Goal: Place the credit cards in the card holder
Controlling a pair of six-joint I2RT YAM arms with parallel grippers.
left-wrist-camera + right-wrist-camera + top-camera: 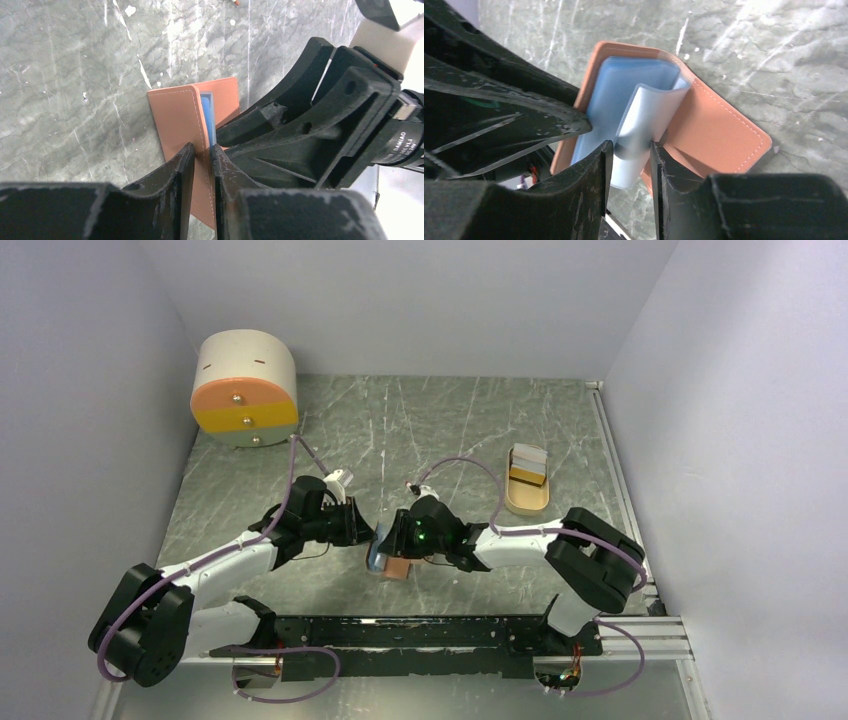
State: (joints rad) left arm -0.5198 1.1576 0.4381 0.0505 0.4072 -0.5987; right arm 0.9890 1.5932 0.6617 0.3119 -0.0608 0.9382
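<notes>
The brown leather card holder (398,568) is held open just above the table between my two grippers. My left gripper (372,535) is shut on the edge of one leather flap (175,115), its fingertips (202,149) pinching it. My right gripper (386,540) is shut on a pale blue flexible sheet (644,115) that curls out of the holder's inside (719,130); whether it is a card or an inner sleeve I cannot tell. Its blue edge also shows in the left wrist view (210,112). A pale card (528,456) sits in a tan tray (522,502) at the right.
A round cream box with an orange and yellow front (245,390) stands at the back left. White walls close in the table on three sides. A metal rail (620,490) runs along the right edge. The right arm's body (320,125) is close to my left fingers.
</notes>
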